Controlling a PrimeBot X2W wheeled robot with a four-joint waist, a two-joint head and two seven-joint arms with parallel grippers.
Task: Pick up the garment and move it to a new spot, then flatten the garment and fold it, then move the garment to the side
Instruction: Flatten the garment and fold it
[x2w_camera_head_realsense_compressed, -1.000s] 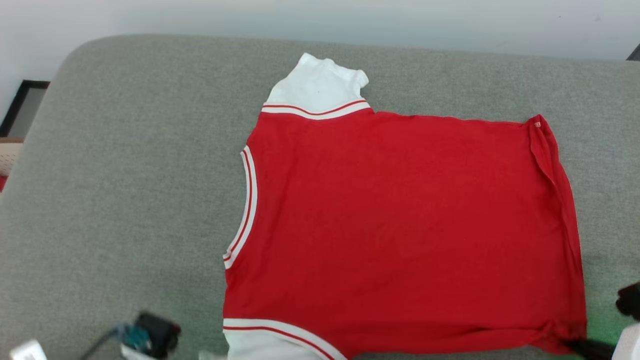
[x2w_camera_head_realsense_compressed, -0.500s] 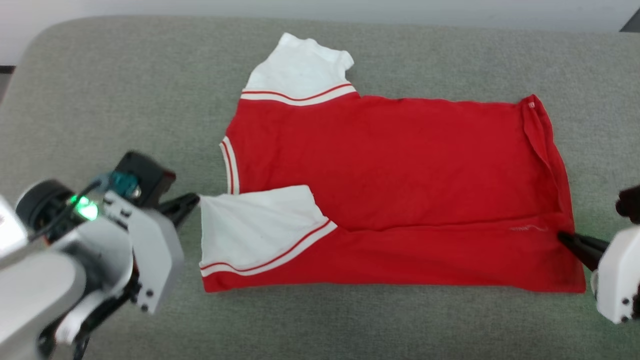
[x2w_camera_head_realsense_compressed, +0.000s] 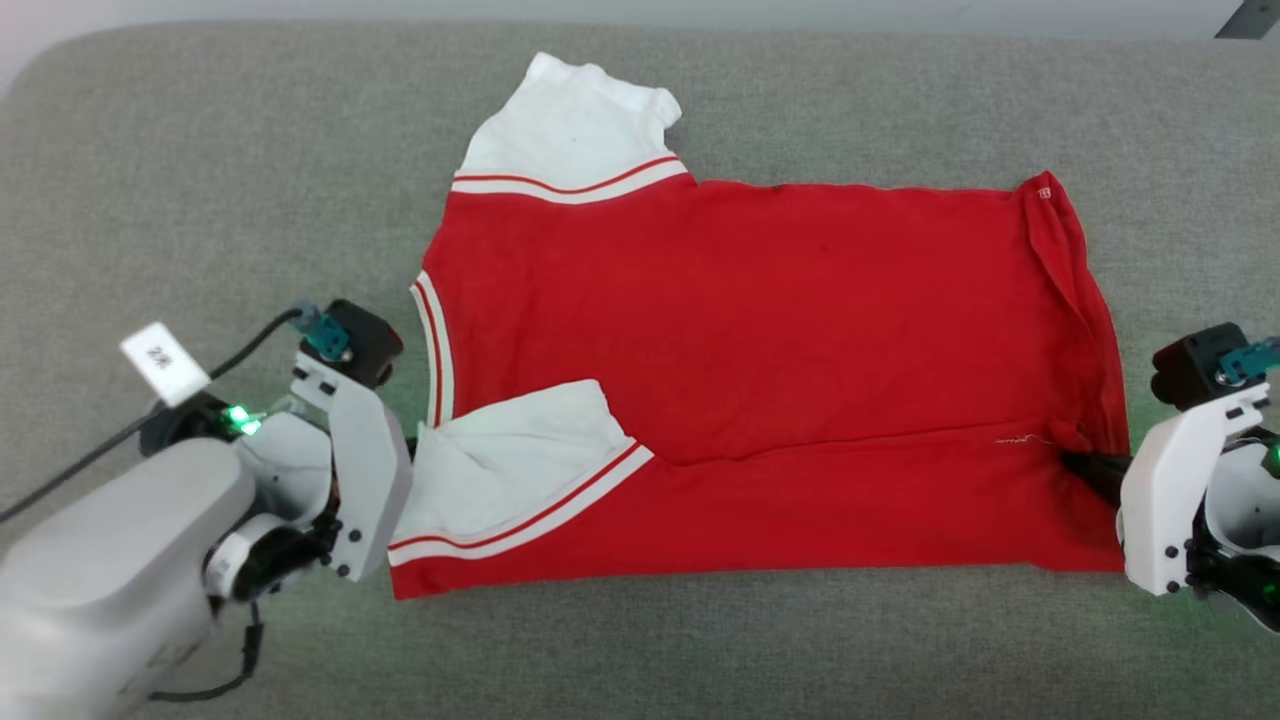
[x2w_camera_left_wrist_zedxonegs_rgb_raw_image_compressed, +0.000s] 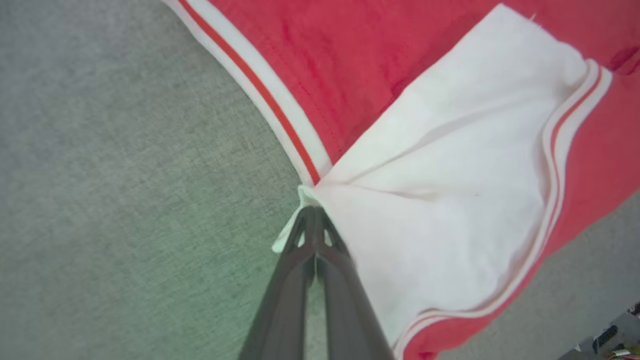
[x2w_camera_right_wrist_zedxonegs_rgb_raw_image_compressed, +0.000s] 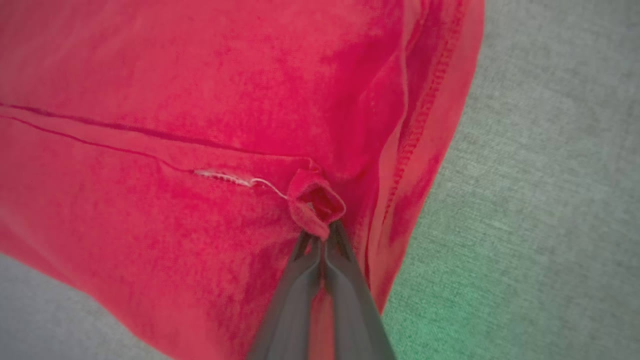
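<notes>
**First fold laid, more still to do**

Our shirt (x2w_camera_head_realsense_compressed: 760, 330) lies spread across the middle of the grey cushion (x2w_camera_head_realsense_compressed: 200, 180), its near long edge doubled over onto the body. Our left gripper (x2w_camera_left_wrist_zedxonegs_rgb_raw_image_compressed: 313, 220) is pinched tight on the near sleeve (x2w_camera_left_wrist_zedxonegs_rgb_raw_image_compressed: 440, 200); our right gripper (x2w_camera_right_wrist_zedxonegs_rgb_raw_image_compressed: 322, 235) pinches the hem corner. We judge the far side, later folds and the move aside remain. Nothing blocks us.

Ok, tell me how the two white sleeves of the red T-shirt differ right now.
The far sleeve lies spread outward on the grey cushion; the near sleeve is folded inward over the red body of the T-shirt. The near sleeve's edge is pinched by the shut left gripper; nothing touches the far sleeve. Both are white with red-and-white stripes at the seam.
</notes>
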